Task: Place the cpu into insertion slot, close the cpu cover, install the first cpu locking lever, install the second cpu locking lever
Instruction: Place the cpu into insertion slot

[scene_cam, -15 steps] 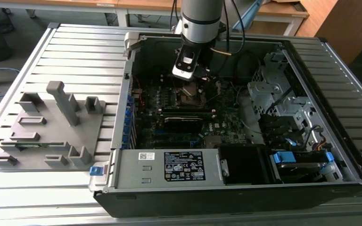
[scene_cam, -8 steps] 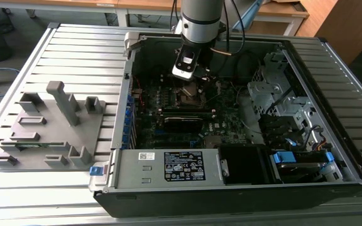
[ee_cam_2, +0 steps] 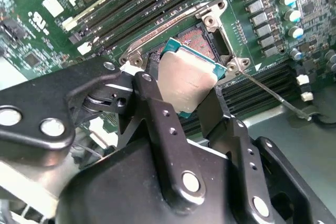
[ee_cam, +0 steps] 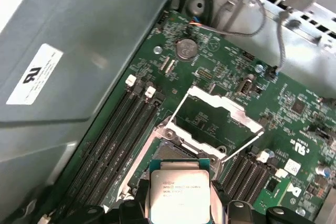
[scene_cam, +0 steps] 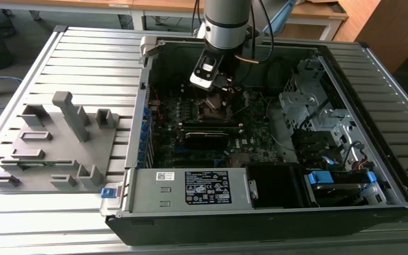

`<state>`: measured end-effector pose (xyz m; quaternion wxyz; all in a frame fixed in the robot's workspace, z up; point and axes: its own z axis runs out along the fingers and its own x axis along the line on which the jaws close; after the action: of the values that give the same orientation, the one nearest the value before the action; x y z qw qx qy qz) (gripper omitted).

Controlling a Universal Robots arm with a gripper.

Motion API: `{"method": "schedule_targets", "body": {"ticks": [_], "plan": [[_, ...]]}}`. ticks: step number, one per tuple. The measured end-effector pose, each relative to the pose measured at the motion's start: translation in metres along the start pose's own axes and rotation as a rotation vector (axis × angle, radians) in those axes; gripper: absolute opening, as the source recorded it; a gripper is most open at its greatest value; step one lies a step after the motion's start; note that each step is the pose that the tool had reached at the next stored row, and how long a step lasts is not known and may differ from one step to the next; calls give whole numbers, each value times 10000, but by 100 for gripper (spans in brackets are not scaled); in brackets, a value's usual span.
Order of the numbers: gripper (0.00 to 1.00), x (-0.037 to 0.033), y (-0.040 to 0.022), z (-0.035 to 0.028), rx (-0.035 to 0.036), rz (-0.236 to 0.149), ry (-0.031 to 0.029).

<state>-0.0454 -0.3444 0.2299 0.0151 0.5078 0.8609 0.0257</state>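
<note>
On the exterior view's left we see a grey rack (scene_cam: 57,139) of posts and blocks lying on the slatted table (scene_cam: 83,53). Just beside it sits the open computer case (scene_cam: 142,106). The arm (scene_cam: 227,21) reaches down into the case, and its gripper (scene_cam: 217,87) hangs over the middle of the green board.

In the second wrist view the fingers (ee_cam_2: 155,111) are clamped on the chip (ee_cam_2: 186,77) by two opposite edges. The chip is tilted, with one corner low over the socket (ee_cam_2: 202,43), whose dark centre lies bare. We cannot tell whether that corner touches the socket.

In the first wrist view the cover (ee_cam: 226,107) stands raised open on the far side of the socket. A thin lever (ee_cam: 242,147) juts out free beside it.
</note>
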Motion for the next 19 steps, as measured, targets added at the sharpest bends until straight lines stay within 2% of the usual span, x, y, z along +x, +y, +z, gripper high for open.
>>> {"method": "schedule_targets", "body": {"ticks": [19], "plan": [[54,0,-1,23,-1,2902,-173]]}}
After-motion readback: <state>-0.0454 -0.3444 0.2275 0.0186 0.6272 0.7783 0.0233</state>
